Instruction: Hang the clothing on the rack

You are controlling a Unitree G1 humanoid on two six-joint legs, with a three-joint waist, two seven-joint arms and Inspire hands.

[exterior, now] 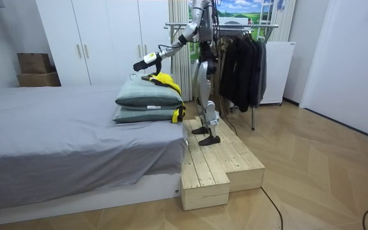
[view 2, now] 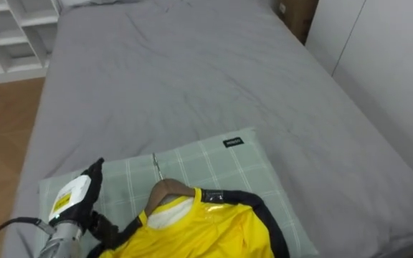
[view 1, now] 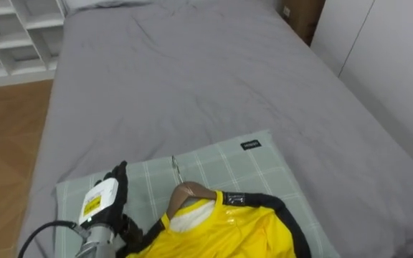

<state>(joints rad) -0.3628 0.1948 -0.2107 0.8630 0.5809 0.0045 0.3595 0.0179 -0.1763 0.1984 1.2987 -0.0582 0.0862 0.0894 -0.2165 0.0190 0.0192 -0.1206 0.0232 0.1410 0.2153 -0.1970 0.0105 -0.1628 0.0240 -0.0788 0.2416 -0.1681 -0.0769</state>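
My left hand [view 1: 110,193] hovers over the 2 stacked pillows [exterior: 142,99], fingers straight and holding nothing. The yellow shirt [view 1: 235,229] lies on them on its wooden hanger [view 1: 188,193], with its lower part cut off.

No print can be read anywhere. A small dark label [view 1: 250,145] sewn on the green checked pillow [view 1: 221,168], just right of the frame's middle, carries pale marks too small to make out. Another dark tag [view 1: 235,198] sits at the neck of the yellow shirt [view 1: 235,233] near the lower edge, equally illegible.
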